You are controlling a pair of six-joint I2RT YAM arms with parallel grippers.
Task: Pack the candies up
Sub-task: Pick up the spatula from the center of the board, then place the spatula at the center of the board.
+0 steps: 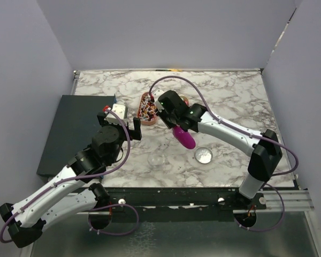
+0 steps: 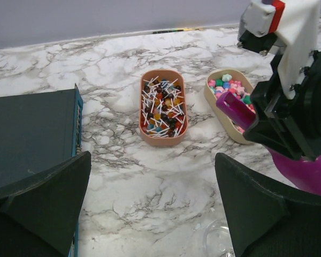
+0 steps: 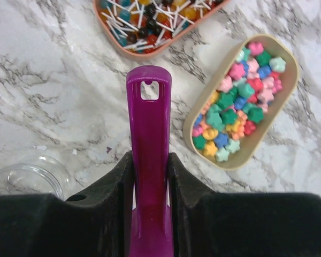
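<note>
Purple scoop (image 3: 148, 123) in right tool (image 3: 150, 163) — bare marble (image 3: 64, 101) beside candies (image 3: 241, 101)

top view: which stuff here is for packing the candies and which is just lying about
For the job:
candies in the beige tray
purple scoop, gripped by the right hand
clear jar

Lying about, likely:
lollipops in the orange tray
dark box

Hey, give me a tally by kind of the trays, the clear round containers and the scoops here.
Oval trays: 2, orange and beige
Clear round containers: 2
Purple scoop: 1
Total: 5
</note>
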